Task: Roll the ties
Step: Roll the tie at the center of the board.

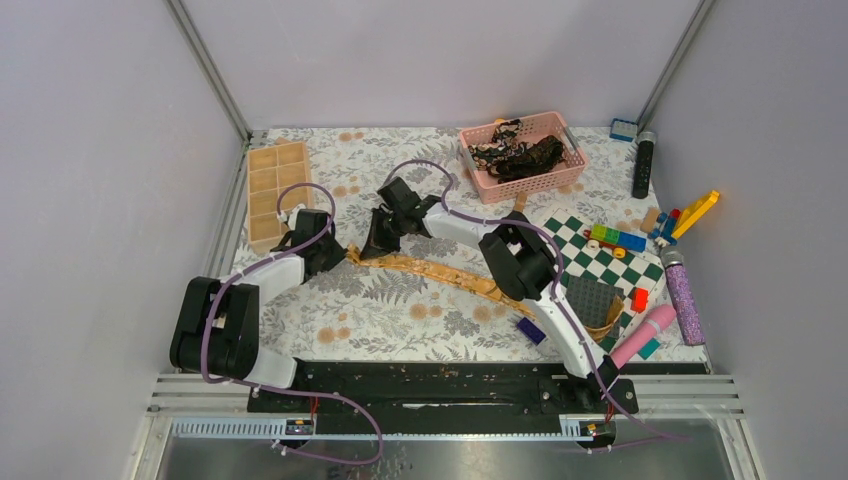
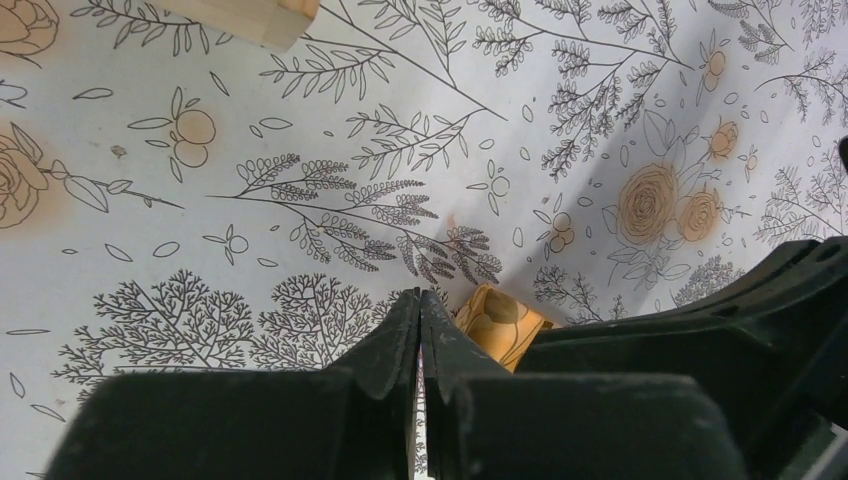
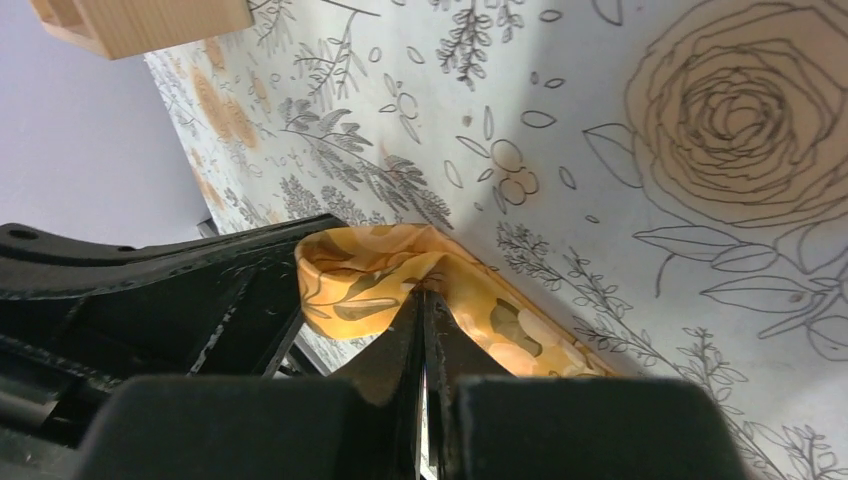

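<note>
A shiny golden-tan tie (image 1: 440, 272) lies stretched slantwise across the flowered table, its narrow end at the left. My right gripper (image 1: 373, 246) is down at that end. In the right wrist view it (image 3: 425, 296) is shut, with the tie's fabric (image 3: 500, 320) puckered at its tips and folding over to the left. My left gripper (image 1: 336, 252) is just left of it. In the left wrist view it (image 2: 418, 300) is shut on nothing, with the tie's end (image 2: 500, 322) beside its right finger. Dark ties (image 1: 520, 155) are heaped in a pink basket (image 1: 535, 184) at the back.
A wooden compartment tray (image 1: 275, 190) lies at the back left, close to the left gripper. The tie's wide end runs under the right arm onto a green-and-white checkered board (image 1: 600, 265). Toy bricks (image 1: 615, 238), a black remote (image 1: 644, 165), a glittery tube (image 1: 683, 295) and a pink cylinder (image 1: 645, 333) crowd the right side.
</note>
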